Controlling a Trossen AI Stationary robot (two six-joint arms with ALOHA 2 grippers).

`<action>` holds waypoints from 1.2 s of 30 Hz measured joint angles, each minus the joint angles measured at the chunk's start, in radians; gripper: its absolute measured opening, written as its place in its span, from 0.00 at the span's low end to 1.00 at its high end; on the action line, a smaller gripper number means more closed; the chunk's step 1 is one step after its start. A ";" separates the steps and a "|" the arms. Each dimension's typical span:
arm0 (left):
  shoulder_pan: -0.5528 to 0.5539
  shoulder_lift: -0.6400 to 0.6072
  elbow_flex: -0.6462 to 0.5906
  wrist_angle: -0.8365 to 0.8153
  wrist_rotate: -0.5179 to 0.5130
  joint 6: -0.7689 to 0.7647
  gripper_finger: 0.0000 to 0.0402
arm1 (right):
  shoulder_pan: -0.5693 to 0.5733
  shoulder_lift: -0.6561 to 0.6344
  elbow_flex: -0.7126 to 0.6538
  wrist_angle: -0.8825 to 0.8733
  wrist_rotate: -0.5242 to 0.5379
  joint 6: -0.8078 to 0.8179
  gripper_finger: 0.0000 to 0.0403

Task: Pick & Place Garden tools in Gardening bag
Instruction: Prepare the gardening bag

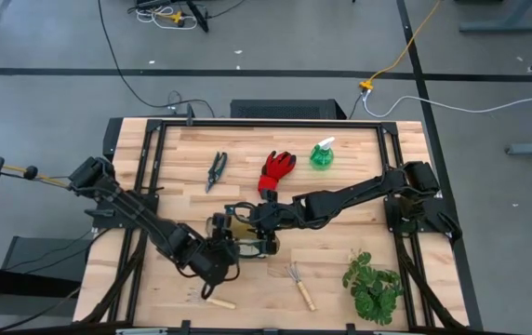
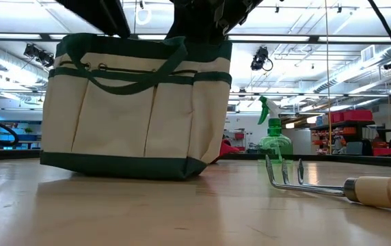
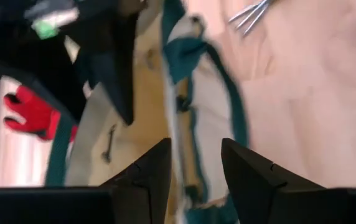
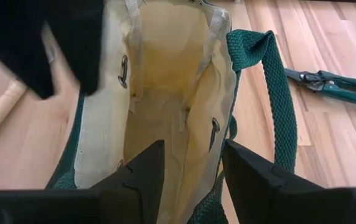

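Zero tools bagged so far: gardening bag [image 4: 165, 93] looks empty. Both grippers, left gripper [image 3: 193, 165] and right gripper [image 4: 190, 168], fingers parted around its rim, nothing held; shears [image 1: 216, 170], glove [image 1: 276, 168], bottle [image 1: 323, 154], rakes [image 1: 300, 283] lie out on the worktop [image 1: 405, 298].

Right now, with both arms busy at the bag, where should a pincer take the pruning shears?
Grip the pruning shears across the two handles, at the end nearer the table's far edge, coming straight down from above. They lie flat and alone on bare wood left of the red glove, blades toward the near edge, so a pincer can straddle the handles.
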 joint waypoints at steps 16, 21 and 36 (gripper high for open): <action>0.105 0.000 0.000 -0.076 0.212 -0.036 0.37 | 0.000 0.000 0.000 0.000 0.002 0.000 0.40; 0.106 0.000 0.000 -0.076 0.228 -0.037 0.37 | 0.000 0.000 0.000 0.000 0.002 0.000 0.40; 0.106 0.000 0.000 -0.076 0.239 -0.036 0.34 | 0.000 0.000 0.000 0.000 0.001 0.001 0.40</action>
